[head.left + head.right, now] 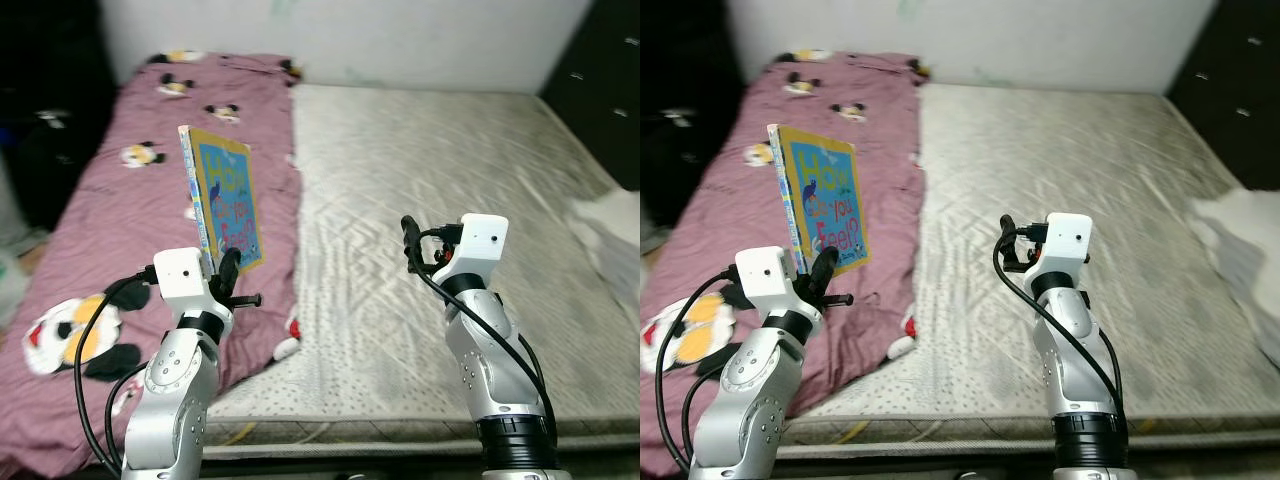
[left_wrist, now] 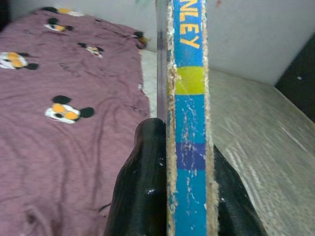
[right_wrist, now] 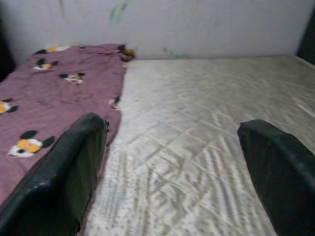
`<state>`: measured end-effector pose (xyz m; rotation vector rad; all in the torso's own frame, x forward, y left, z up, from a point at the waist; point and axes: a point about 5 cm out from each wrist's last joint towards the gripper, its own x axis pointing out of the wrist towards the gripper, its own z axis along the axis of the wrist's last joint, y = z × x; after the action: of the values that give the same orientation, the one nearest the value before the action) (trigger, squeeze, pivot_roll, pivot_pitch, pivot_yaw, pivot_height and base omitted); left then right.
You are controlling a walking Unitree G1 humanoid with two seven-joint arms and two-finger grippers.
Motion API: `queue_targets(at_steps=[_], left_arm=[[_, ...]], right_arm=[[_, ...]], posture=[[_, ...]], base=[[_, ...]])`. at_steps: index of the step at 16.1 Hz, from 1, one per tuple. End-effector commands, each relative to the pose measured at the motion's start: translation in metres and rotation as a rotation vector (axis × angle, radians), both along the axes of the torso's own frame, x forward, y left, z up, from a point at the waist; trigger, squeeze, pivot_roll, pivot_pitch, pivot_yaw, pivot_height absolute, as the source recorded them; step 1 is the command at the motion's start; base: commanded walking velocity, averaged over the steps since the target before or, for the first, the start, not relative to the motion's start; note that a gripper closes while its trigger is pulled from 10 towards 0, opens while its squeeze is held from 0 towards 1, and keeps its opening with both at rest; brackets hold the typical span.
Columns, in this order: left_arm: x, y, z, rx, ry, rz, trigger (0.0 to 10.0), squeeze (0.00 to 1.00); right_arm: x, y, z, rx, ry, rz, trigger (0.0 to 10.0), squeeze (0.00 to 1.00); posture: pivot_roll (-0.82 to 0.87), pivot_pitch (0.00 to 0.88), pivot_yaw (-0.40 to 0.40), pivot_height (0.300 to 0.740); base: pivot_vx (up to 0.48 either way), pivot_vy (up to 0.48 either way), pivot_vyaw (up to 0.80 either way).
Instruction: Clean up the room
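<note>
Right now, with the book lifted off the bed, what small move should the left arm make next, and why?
Probably carry it clear of the bed, keeping the grip. The left gripper is shut on the picture book, upright above the purple Mickey Mouse blanket, pinched only at its spine edge. The right gripper is open over the bare mattress, free to steady it.

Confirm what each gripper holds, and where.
Left gripper clamps the blue-and-yellow picture book by its spine, upright. Right gripper open, holding nothing.

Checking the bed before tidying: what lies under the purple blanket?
The purple blanket covers the mattress's left part; anything beneath is hidden. The left end effector holds a book above it.
</note>
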<state>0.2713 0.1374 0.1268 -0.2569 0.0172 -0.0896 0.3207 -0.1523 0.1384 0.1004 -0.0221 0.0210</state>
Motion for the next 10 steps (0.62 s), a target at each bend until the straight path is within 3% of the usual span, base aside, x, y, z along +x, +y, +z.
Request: queue_targets(at_steps=[1, 6, 10], left_arm=[[0.0015, -0.0051, 0.0067, -0.020, -0.038, -0.021, 10.0, 0.00], [0.0011, -0.0063, 0.0074, -0.008, -0.049, -0.038, 10.0, 0.00], [0.0008, -0.0065, 0.0074, -0.012, -0.049, -0.037, 10.0, 0.00]], right_arm=[[0.0010, -0.0035, 0.0005, -0.007, -0.003, -0.014, 10.0, 0.00], [0.0011, -0.0035, 0.0005, -0.011, -0.005, -0.013, 10.0, 0.00], [0.0016, -0.0033, 0.0004, -0.014, -0.006, -0.012, 10.0, 0.00]], posture=[[-0.05, 0.061, -0.038, 0.740], [-0.05, 0.054, -0.038, 0.740], [-0.05, 0.054, -0.039, 0.740]], base=[[0.000, 0.000, -0.80], [0.000, 0.000, -0.73], [0.000, -0.286, 0.00]])
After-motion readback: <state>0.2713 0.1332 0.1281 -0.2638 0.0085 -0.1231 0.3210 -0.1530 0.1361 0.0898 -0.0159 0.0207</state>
